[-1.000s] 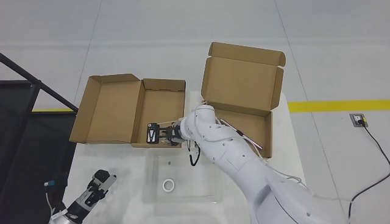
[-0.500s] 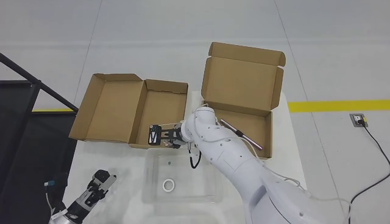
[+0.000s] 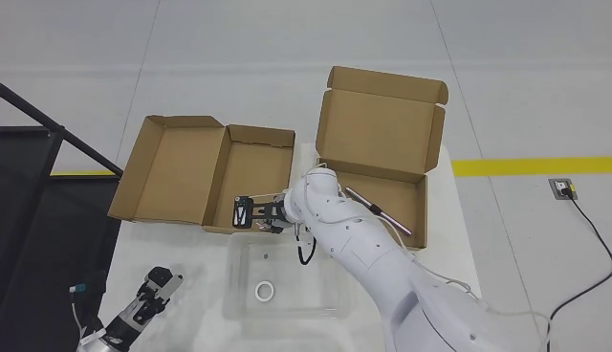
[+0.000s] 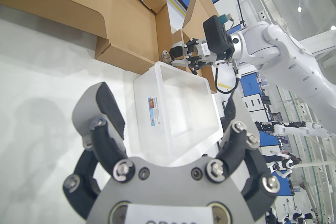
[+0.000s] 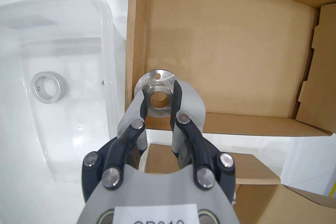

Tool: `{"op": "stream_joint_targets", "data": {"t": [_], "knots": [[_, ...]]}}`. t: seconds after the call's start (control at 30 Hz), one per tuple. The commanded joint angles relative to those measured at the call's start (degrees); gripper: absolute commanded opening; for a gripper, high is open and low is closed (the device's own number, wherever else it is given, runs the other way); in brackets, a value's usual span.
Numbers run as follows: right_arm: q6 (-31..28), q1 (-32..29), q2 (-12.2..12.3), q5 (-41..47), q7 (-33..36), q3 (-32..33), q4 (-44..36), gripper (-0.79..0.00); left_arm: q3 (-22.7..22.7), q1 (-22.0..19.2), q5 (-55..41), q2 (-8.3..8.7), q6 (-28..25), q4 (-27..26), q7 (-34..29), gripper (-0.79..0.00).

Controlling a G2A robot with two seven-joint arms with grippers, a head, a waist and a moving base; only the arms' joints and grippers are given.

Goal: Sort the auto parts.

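Silver metal flanged hub (image 5: pixel 166 77) with a centre bore is pinched at its boss between the black pads (image 5: pixel 178 99) of the right claw (image 5: pixel 160 95). The claw is closed on it and the grip looks square. The part hangs over the near corner of the open brown cardboard box on the left (image 3: pixel 256 172), just inside the wall that faces the clear plastic tub (image 5: pixel 112 33). Can't tell its height above the box floor. The box floor is bare cardboard where visible. The tub holds one silver metal ring (image 3: pixel 265 291) lying flat, not yet sorted. My read is that the step in hand is the drop-off into the left box. To do it well, carry the part a bit further in from the corner so the flange clears the wall. Then lower until it is close to the cardboard, and only then open. Released from height, a round part would likely bounce or roll into the wall. Keep the wrist steady so the part comes off both pads together and doesn't tip. The second open cardboard box on the right (image 3: pixel 382 132) has a thin rod-shaped part (image 3: pixel 378 209) in it, well apart from this move. Left claw (image 3: pixel 161 283) sits by the near left corner of the white bench (image 3: pixel 182 247), spread wide and holding nothing, apart from the tub and out of the way.
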Motion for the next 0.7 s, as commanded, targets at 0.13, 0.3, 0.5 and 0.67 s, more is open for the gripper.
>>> {"op": "stream_joint_targets", "data": {"t": [0.13, 0.3, 0.5, 0.67], "knots": [[0.0, 0.0, 0.0, 0.0, 0.0, 0.0, 0.0, -0.413, 0.0, 0.0, 0.0, 0.0, 0.0, 0.0, 0.0, 0.0], [0.0, 0.0, 0.0, 0.0, 0.0, 0.0, 0.0, -0.185, 0.0, 0.0, 0.0, 0.0, 0.0, 0.0, 0.0, 0.0], [0.0, 0.0, 0.0, 0.0, 0.0, 0.0, 0.0, 0.0, 0.0, 0.0, 0.0, 0.0, 0.0, 0.0, 0.0, 0.0], [0.0, 0.0, 0.0, 0.0, 0.0, 0.0, 0.0, 0.0, 0.0, 0.0, 0.0, 0.0, 0.0, 0.0, 0.0, 0.0]]}}
